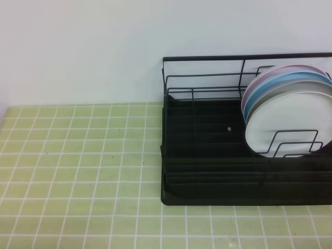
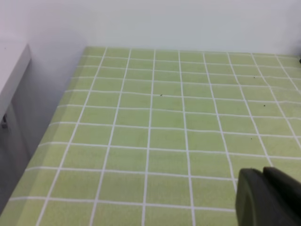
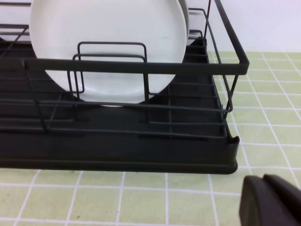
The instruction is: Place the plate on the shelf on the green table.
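One shelf [image 1: 207, 155] at three o'clock on the green table [image 1: 78, 155] holds four plates, the white plate [image 1: 285, 119] frontmost; both grippers' fingers pressed together.

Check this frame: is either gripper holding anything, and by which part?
Nothing is held. The left gripper and right gripper are both shut and empty above the green table; the plate stands in the shelf.

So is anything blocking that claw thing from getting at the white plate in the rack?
Partly: the shelf's front rail and upright wire loops cross in front of the plate, between it and the right tool.
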Motion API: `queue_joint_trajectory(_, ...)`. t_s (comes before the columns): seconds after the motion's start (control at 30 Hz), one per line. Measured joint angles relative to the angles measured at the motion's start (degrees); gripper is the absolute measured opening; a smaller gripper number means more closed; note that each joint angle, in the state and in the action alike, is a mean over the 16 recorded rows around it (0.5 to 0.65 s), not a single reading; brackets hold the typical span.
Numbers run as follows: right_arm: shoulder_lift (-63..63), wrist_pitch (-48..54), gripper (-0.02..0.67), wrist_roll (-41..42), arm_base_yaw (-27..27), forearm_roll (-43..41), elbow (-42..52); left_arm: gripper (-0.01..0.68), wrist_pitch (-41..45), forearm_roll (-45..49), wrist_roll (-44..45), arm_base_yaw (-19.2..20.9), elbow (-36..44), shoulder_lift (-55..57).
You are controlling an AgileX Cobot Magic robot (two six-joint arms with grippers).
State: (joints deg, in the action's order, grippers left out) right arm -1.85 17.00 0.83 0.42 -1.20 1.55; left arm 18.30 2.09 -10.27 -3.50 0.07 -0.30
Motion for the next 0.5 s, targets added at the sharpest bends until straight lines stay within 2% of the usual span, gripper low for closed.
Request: queue_joint_trajectory(0.5, 0.0, 0.0, -0.004, 0.0, 0.0, 0.0, 0.0, -0.002, 0.0, 0.0, 0.0, 0.0, 0.0, 0.0)
